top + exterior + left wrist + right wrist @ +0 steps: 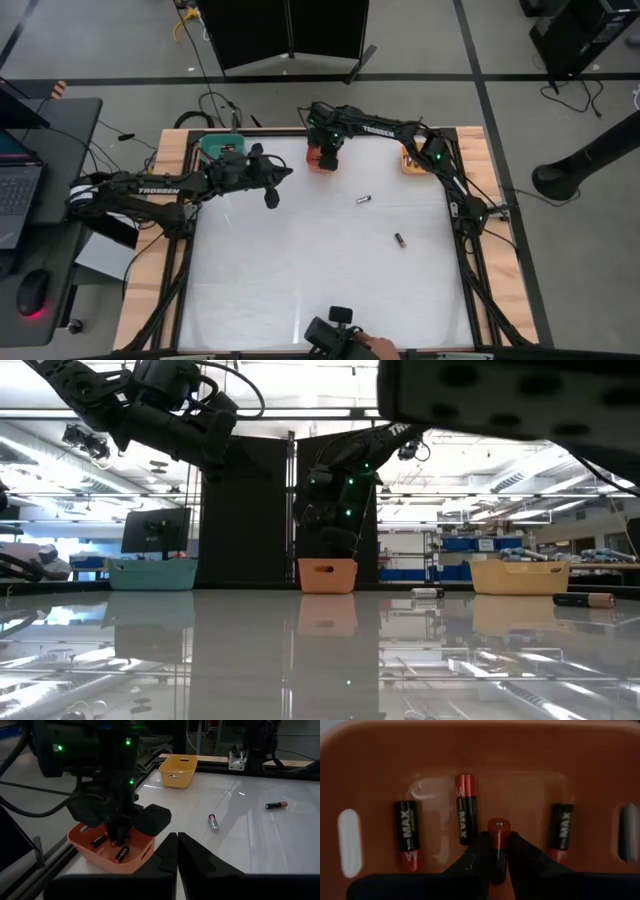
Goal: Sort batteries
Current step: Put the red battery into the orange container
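We see the right gripper (492,851) poised directly over the orange bin (321,160), its fingers pinching a red-ended battery (497,845) that stands upright between them, red end toward the wrist camera. On the floor of the orange bin below it lie three more batteries: one (407,835) by the slot in one end wall, one (465,809) beside the held battery, and one (561,831) toward the opposite end wall. All three carry red ends and the word MAX.

The left gripper (177,851) hangs above the tabletop (300,270) just to the left of the orange bin, its fingers pressed together and holding nothing.

Two batteries remain loose on the tabletop. One (364,200) lies to the right of the orange bin and somewhat nearer the front edge. The other (399,240) lies farther from the orange bin in the same direction, nearer still to the front.

A teal bin (222,146) sits to the left of the orange bin along the back edge, and a yellow bin (412,160) sits to its right along the same edge; what they contain cannot be made out.
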Tool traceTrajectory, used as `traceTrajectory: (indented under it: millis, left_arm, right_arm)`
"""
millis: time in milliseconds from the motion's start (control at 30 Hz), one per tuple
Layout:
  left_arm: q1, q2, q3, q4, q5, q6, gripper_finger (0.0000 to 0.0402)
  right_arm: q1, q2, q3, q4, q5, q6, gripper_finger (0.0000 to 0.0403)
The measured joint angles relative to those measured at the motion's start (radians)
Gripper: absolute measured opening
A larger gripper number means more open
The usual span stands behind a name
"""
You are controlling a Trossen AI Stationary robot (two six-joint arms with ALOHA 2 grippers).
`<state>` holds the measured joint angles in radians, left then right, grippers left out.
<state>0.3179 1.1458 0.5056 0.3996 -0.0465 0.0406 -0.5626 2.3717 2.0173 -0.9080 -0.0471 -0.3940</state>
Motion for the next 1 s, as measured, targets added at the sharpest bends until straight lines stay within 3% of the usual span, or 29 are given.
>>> traceTrajectory:
  millis: [367, 800, 900, 1000]
  left_arm:
    - [0.000, 0.000, 0.000, 0.000, 0.000, 0.000, 0.0017]
    - [0.000, 0.000, 0.000, 0.000, 0.000, 0.000, 0.0017]
    - [0.000, 0.000, 0.000, 0.000, -0.001, 0.000, 0.0017]
    - [0.000, 0.000, 0.000, 0.000, -0.001, 0.003, 0.0017]
  right_arm:
    - [-0.006, 0.000, -0.011, 0.037, 0.000, 0.021, 0.0074]
    - [0.013, 0.000, 0.053, -0.024, 0.013, 0.032, 0.0154]
    - [0.034, -0.006, 0.103, -0.113, 0.019, 0.026, 0.0148]
    - [0.065, -0.043, 0.131, -0.174, 0.022, 0.008, 0.0115]
